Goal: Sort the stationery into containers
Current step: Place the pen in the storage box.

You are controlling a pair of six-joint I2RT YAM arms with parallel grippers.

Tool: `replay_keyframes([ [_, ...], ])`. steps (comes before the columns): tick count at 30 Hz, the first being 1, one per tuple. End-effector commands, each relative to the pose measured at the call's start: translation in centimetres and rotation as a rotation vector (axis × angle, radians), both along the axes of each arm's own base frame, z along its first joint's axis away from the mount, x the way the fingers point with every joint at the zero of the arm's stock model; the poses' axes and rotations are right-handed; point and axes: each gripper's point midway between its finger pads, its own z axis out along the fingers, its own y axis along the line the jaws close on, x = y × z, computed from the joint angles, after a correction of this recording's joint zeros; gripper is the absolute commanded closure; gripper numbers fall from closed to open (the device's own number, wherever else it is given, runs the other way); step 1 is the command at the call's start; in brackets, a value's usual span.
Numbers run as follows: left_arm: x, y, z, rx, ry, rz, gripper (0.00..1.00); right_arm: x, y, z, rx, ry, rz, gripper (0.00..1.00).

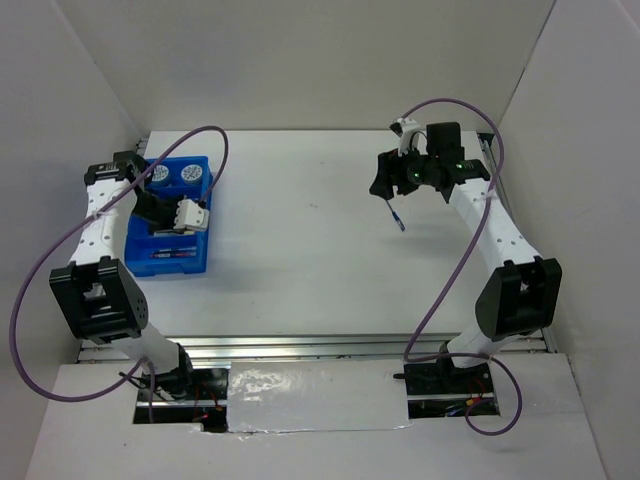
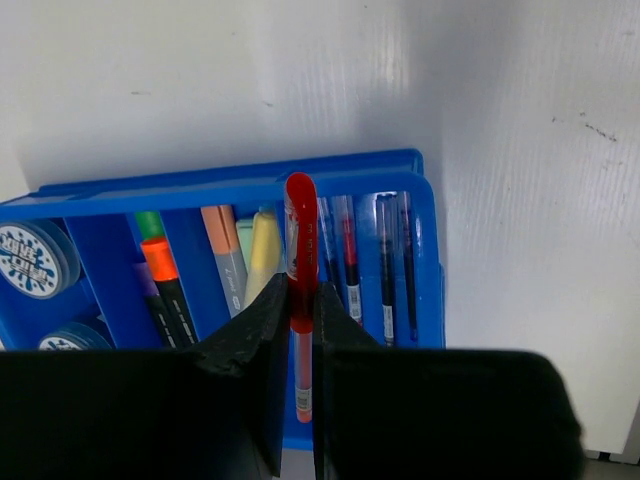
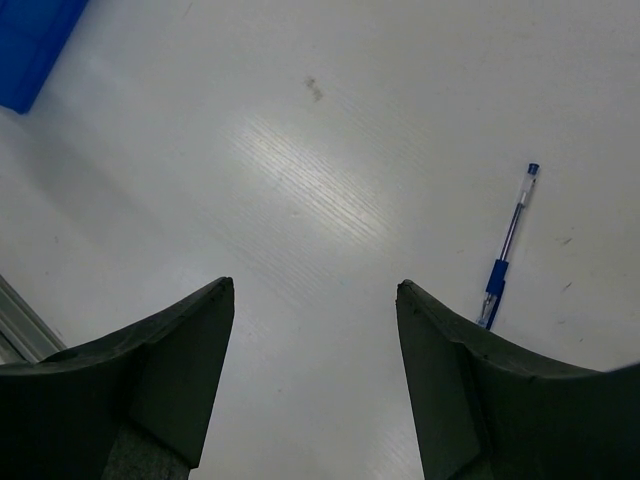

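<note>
My left gripper point(image 2: 300, 292) is shut on a red pen point(image 2: 300, 240) and holds it over the blue tray point(image 2: 230, 185), lengthwise above the divider beside the pen compartment. The tray holds two tape rolls point(image 2: 30, 260), highlighters point(image 2: 160, 270) and several thin pens point(image 2: 385, 265). From above, the left gripper point(image 1: 150, 212) hangs over the tray point(image 1: 170, 272) at the table's left. My right gripper point(image 3: 315, 290) stands open above bare table with nothing between its fingers. A blue pen point(image 3: 508, 250) lies on the table just to its right, also in the top view as the blue pen point(image 1: 396, 217) below the right gripper point(image 1: 384, 180).
White walls enclose the table on the left, back and right. A metal rail point(image 1: 300, 348) runs along the near edge. Purple cables point(image 1: 215, 135) loop off both arms. A corner of the tray point(image 3: 30, 40) shows at the top left of the right wrist view.
</note>
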Motion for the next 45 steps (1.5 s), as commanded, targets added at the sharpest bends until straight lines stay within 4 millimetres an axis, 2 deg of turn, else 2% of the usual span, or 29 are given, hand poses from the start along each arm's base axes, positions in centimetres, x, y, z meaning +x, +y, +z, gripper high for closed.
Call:
replay_keyframes([
  [1,-0.3,0.9,-1.1,0.018,0.03,-0.027,0.93,-0.2,-0.7,1.1,-0.025,-0.048,-0.01,0.27],
  [8,0.2,2.2,-2.6,0.028,0.086,0.012,0.84,0.0,-1.2,0.6,-0.055,-0.046,-0.026,0.25],
  [16,-0.5,2.7,-4.2,0.034,0.147,0.032,0.84,0.3,-1.8,-0.8,-0.099,-0.033,-0.043,0.23],
  [23,-0.7,4.0,-5.1,0.05,0.186,0.065,0.82,0.5,-2.5,-2.5,-0.138,-0.009,-0.054,0.21],
  [26,-0.8,4.2,-5.6,0.048,0.2,0.075,0.79,0.7,-2.9,-3.3,-0.159,0.0,-0.064,0.2],
  [29,-0.7,4.4,-5.9,0.049,0.213,0.093,0.71,0.8,-3.2,-3.9,-0.173,0.007,-0.069,0.2],
  [30,-0.6,4.5,-5.8,0.048,0.21,0.097,0.67,0.8,-3.3,-4.1,-0.176,0.011,-0.07,0.19],
  [33,0.1,4.7,-5.4,0.038,0.199,0.128,0.64,0.8,-3.6,-4.6,-0.184,0.018,-0.072,0.2],
  [37,2.5,4.6,-2.4,0.006,0.114,0.166,0.6,0.9,-3.9,-5.2,-0.2,0.029,-0.076,0.19],
  [40,4.8,4.1,1.4,-0.043,-0.011,0.184,0.61,1.3,-4.7,-6.0,-0.225,0.034,-0.104,0.2],
  [41,5.3,3.7,2.8,-0.075,-0.04,0.208,0.61,1.6,-5.0,-6.3,-0.233,0.032,-0.119,0.2],
  [42,6.8,2.8,5.7,-0.135,-0.122,0.207,0.61,1.8,-5.4,-6.8,-0.243,0.039,-0.136,0.21],
  [44,7.9,1.5,8.2,-0.233,-0.147,0.265,0.59,2.3,-6.5,-8.1,-0.272,0.062,-0.176,0.22],
  [45,8.7,0.2,10.6,-0.306,-0.193,0.258,0.58,2.7,-7.1,-8.4,-0.274,0.066,-0.193,0.23],
])
